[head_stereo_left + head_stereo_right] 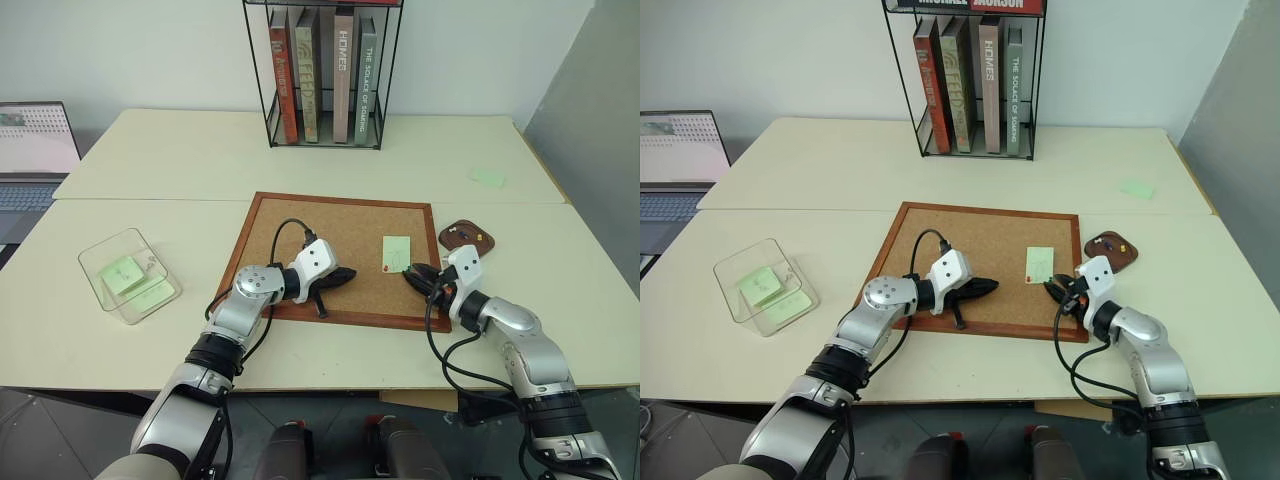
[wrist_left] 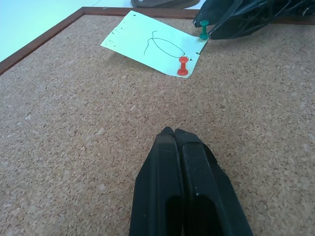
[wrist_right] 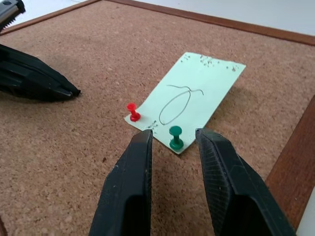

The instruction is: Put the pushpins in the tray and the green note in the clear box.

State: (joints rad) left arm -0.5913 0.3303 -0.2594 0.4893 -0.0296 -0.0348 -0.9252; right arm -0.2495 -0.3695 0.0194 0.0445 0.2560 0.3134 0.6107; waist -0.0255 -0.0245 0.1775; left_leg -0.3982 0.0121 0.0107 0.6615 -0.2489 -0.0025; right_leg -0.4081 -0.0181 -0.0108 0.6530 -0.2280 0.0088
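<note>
Cream tabletop [image 1: 150,340] carries a wood-framed corkboard [image 1: 300,240], with both grippers resting over its near part. On the board, the green note [image 3: 189,101], marked with a pen loop, lies directly ahead of the right gripper [image 3: 173,140]. Two pushpins stand in the note's near edge: the green pushpin [image 3: 175,137] sits between the right gripper's parted fingers, untouched on either side; the red pushpin [image 3: 132,111] stands just beyond the tip of one finger. That gripper holds nothing. The left gripper [image 2: 173,132] has its fingers pressed together, empty, with the note well ahead of its tips. Just beyond the right gripper, off the board's corner, lies the tray [image 1: 467,237]. Far outboard of the left gripper stands the clear box [image 1: 128,274], containing pale green slips.
</note>
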